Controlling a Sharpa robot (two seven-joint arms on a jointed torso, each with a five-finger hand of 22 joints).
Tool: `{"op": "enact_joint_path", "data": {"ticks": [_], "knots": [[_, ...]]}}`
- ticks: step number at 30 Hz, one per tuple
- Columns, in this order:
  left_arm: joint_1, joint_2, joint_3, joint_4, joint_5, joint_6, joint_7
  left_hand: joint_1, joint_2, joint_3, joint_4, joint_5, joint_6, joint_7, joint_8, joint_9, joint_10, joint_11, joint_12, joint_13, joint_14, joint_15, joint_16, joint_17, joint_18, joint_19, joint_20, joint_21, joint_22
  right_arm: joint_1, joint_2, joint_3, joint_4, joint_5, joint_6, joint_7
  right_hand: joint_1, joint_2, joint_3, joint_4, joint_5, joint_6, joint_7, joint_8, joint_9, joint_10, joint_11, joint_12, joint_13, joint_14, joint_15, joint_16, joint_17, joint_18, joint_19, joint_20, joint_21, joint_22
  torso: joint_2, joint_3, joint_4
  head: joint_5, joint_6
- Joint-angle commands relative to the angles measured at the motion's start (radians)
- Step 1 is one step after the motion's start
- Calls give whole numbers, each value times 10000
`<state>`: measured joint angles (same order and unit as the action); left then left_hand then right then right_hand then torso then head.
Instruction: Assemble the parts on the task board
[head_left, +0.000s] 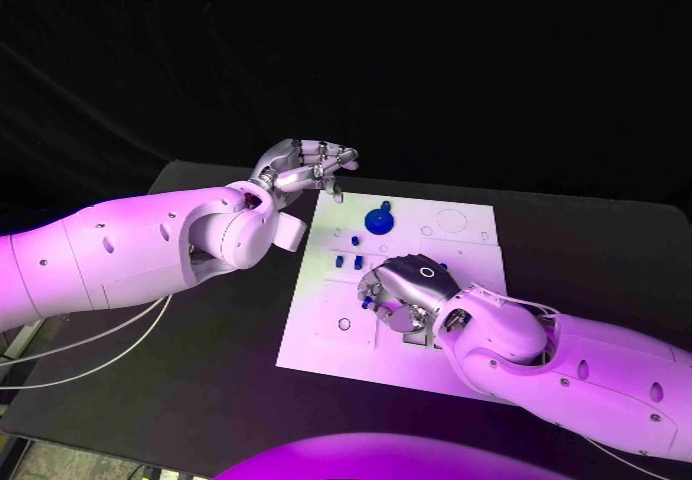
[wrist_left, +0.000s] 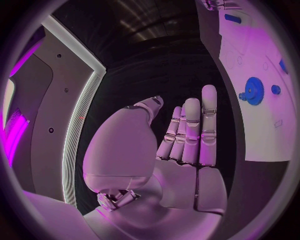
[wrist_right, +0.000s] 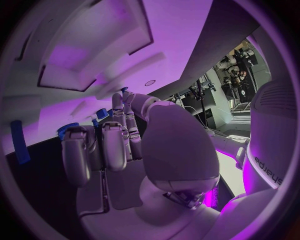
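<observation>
- Head view is showing me the black counter carrying the white task board, which is lying flat in the middle so both arms can reach it.
- I am seeing the left hand hovering off the board's far left corner, clear of the parts; its fingers are standing straight and slightly apart, holding nothing, so I judge it is waiting out of the way.
- I am seeing the right hand lying low over the near middle of the board, palm down, fingers curling toward the surface. Something small and blue is peeking out beside them, but I cannot tell whether they are pinching it or merely touching it.
- A blue gear is sitting on the far part of the board, beside a smaller blue piece.
- Several small blue pegs are standing between the gear and the right hand, apparently waiting for seating.
</observation>
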<state>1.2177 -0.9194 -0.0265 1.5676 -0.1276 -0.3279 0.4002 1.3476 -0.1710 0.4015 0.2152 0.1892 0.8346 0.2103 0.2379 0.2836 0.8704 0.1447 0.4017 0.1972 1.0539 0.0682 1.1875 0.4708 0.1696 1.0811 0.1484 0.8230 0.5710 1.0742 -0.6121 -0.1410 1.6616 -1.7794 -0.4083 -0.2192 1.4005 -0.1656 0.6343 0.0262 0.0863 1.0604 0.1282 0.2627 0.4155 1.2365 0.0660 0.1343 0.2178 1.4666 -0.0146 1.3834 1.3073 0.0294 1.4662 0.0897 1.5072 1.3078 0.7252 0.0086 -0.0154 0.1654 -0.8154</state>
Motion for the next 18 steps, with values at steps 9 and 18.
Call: {"op": "enact_joint_path", "data": {"ticks": [9, 18], "knots": [[16, 6, 6, 17, 41, 162, 12, 41, 63, -63, 7, 41, -74, 30, 25, -18, -82, 29, 79, -6, -47, 5, 25, -13, 146, -10, 59, -40, -13, -41, 169, -105, -117, -257, 773, -195, -52, 69, -12, -74, 12, -8, 56, 9, 22, 18, -47, -61, 16, 471, -29, -67, 20, -127, 748, -54, -56, 2246, -3, -3, 9, -18, -25], [16, -10, 5, 18, 41, 185, -10, 43, 65, -66, 9, 41, -76, 30, 27, -19, -87, 29, 85, -6, -49, 6, 26, -15, 146, -10, 60, -43, -15, -48, 130, -118, -89, -273, 324, -295, -228, 1, -97, -77, 98, -84, 62, -24, 20, -17, -28, -158, 21, 462, -12, -95, -27, -108, 715, -36, -130, 2209, 2, 4, 8, -28, -47]]}}
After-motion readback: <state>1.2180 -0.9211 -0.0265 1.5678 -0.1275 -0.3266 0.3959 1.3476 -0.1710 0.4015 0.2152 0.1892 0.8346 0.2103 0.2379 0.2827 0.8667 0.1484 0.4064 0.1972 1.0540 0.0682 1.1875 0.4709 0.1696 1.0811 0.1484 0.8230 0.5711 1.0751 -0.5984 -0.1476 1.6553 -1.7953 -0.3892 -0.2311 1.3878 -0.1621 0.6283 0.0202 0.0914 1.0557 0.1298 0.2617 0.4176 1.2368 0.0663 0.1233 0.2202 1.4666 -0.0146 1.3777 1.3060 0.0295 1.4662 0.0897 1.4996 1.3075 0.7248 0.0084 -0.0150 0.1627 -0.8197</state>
